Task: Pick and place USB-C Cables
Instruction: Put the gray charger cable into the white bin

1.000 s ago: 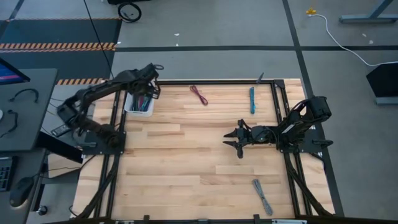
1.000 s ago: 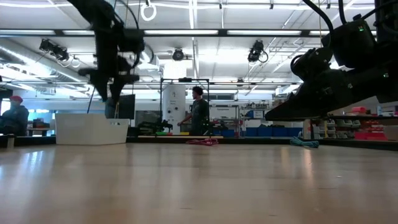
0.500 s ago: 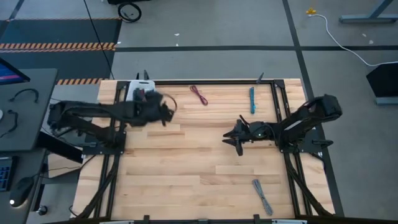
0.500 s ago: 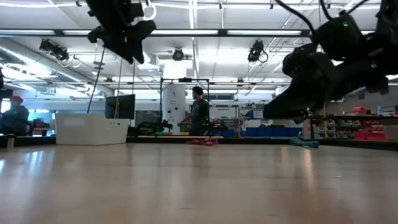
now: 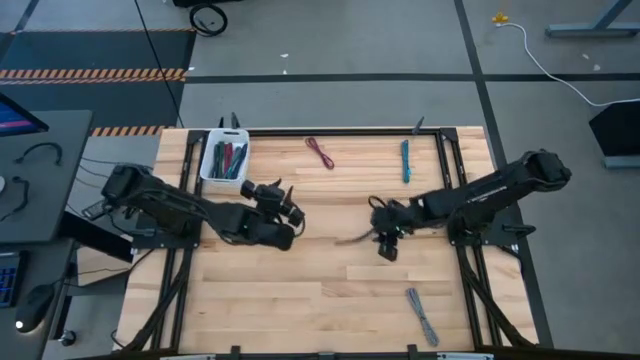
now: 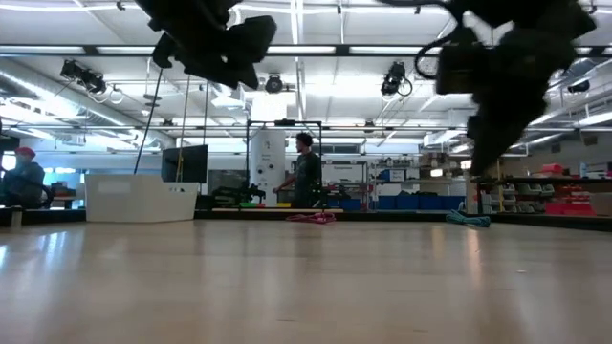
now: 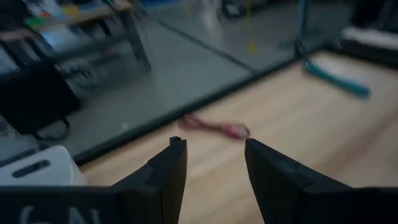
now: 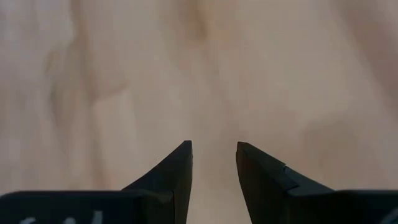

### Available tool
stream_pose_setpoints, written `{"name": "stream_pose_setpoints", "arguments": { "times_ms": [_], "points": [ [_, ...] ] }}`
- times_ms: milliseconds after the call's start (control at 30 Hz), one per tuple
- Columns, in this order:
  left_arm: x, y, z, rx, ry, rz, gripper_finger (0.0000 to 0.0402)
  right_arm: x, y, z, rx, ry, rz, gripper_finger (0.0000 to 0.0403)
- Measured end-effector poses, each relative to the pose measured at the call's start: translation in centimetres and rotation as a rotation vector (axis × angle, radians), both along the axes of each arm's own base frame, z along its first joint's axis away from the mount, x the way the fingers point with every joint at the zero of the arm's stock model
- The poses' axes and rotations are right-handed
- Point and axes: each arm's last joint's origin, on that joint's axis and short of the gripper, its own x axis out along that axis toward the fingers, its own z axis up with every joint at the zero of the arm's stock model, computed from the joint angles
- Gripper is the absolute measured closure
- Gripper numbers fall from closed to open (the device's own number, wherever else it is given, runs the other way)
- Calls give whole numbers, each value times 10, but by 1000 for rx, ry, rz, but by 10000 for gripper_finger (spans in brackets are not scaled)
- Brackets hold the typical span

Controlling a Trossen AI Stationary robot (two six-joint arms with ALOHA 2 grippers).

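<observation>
Both grippers are open and hold nothing. My left gripper (image 5: 290,212) hangs above the table's middle-left, its fingers (image 7: 174,162) pointing toward the far edge. Ahead of it lies a maroon cable (image 7: 214,127) (image 5: 320,152), flat on the wood near that edge. A teal cable (image 5: 406,160) lies to its right. My right gripper (image 5: 385,245) is right of the table's centre and points down at bare wood (image 8: 214,74). A grey cable (image 5: 422,315) lies near the near right corner. Several cables sit in the white bin (image 5: 225,158).
The white bin (image 6: 143,198) stands at the far left corner. A dark metal frame (image 5: 450,170) runs along the table's sides. In the room behind, a person (image 6: 306,172) stands and another (image 6: 21,182) sits at the left. Bare wood stretches between the two grippers.
My left gripper has swung away from above the white bin, toward the table's middle and near side. My right gripper has tipped from level to pointing down and shifted slightly toward the near edge. No cable on the table has moved.
</observation>
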Motion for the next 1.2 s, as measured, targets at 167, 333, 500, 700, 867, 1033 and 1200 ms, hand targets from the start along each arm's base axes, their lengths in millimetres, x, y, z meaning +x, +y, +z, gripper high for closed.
{"name": "stream_pose_setpoints", "arguments": {
  "times_ms": [167, 333, 500, 700, 867, 1033, 1200],
  "points": [
    [20, -7, -15, 70, -134, 68, 233, -28, 44, 0, 154, 148, -89, 280],
    [34, -13, -32, 43, -160, 49, 233, -61, 92, -1, 299, 287, -150, 270],
    [36, -16, -35, 46, -143, 34, 234, -92, 123, -1, 367, 372, -164, 239],
    [36, -14, -35, 62, -146, 49, 235, -104, 140, -14, 317, 368, -187, 177],
    [36, -14, -35, 62, -145, 49, 235, -93, 147, -35, 241, 378, -186, 156],
    [36, -14, -35, 61, -144, 48, 235, -78, 152, -51, 156, 374, -148, 164],
    [36, -14, -35, 59, -144, 46, 235, -68, 150, -57, 128, 364, -65, 178]
  ]
}}
